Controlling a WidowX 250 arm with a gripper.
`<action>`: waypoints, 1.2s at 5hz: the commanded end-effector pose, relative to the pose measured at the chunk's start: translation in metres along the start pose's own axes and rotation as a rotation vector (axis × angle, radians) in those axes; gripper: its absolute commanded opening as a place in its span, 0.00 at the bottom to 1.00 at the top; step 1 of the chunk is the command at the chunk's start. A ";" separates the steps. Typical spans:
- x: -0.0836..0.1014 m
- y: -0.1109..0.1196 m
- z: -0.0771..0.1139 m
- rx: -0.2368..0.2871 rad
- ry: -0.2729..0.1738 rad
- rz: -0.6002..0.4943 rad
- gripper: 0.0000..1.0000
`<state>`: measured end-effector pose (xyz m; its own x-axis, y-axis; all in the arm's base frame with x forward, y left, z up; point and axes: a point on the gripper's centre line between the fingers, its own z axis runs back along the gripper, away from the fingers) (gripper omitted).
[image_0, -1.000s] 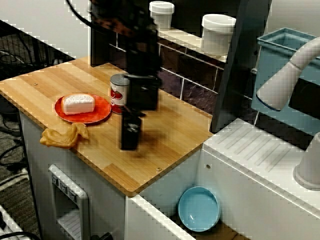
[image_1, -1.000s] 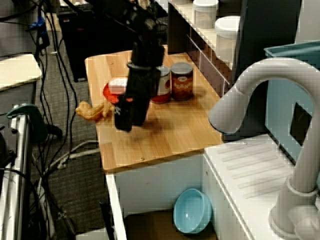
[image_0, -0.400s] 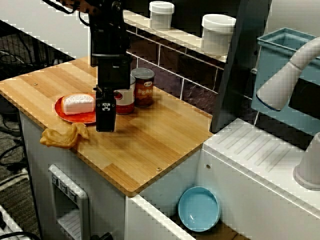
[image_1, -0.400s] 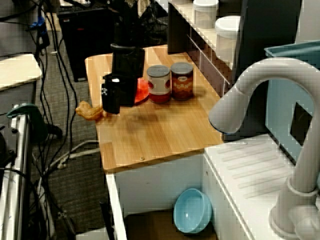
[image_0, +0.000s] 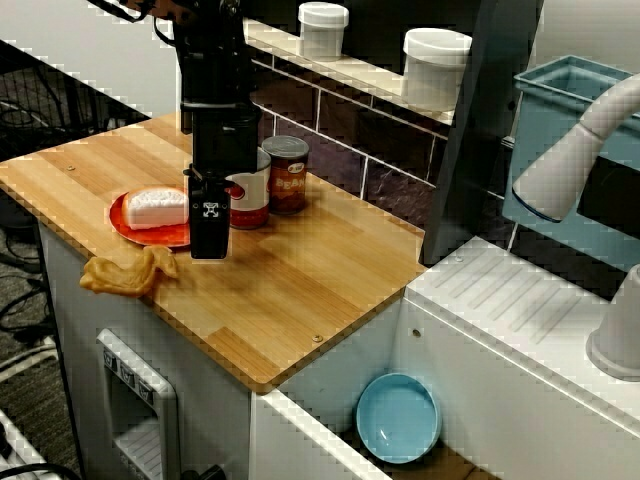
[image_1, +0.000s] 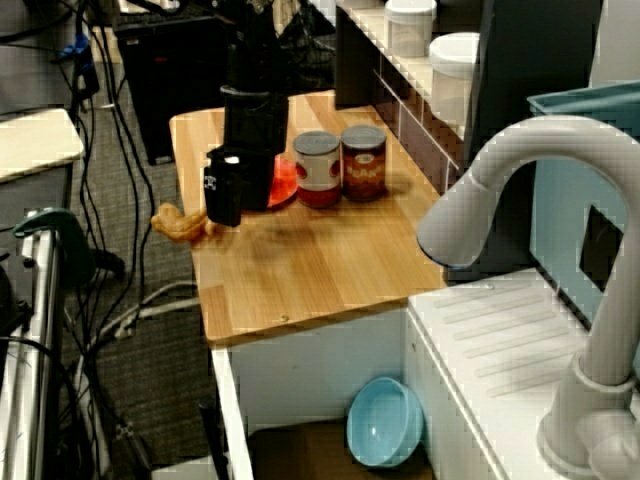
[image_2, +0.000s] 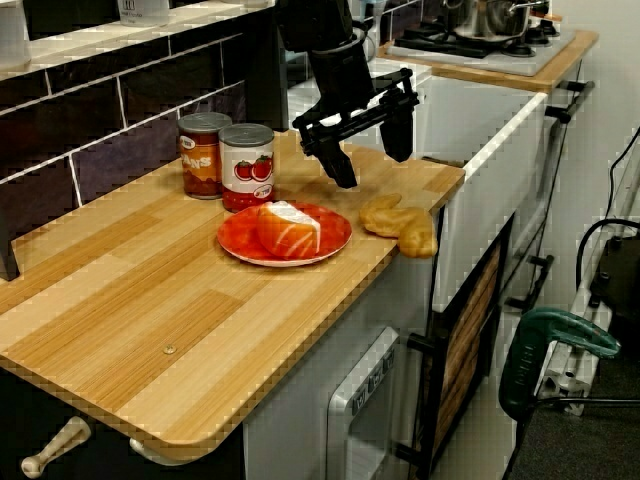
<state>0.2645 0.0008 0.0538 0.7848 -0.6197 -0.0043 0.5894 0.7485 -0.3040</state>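
The end effector (image_2: 368, 150) hung above the tabletop (image_2: 150, 300), fingers spread wide with nothing between them, as the view along the front edge showed. Just beside and below it sat the red plate (image_2: 240, 243) near the front edge, carrying an orange-and-white food block (image_2: 288, 228). A crumpled yellow cloth (image_2: 402, 225) lay just beside the plate. Behind the plate stood the tomato can (image_2: 246, 165) and, beside it, the orange-labelled can (image_2: 202, 153).

A plate (image_2: 238, 244) sat on the counter (image_2: 150, 300) with a piece of food (image_2: 288, 228) on it. Just behind it stood a can (image_2: 246, 165), and a second can (image_2: 202, 152) touched that one. A rag (image_2: 402, 225) lay beside the plate at the counter's edge. The gripper (image_2: 372, 165) hung over the plate's edge, near the rag.
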 end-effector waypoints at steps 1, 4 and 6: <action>0.001 0.001 0.022 0.051 -0.046 -0.018 1.00; 0.013 -0.006 0.033 0.117 -0.061 0.188 1.00; 0.013 -0.007 0.046 0.197 -0.090 0.317 1.00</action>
<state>0.2753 -0.0079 0.0797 0.9407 -0.3362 -0.0460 0.3273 0.9348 -0.1378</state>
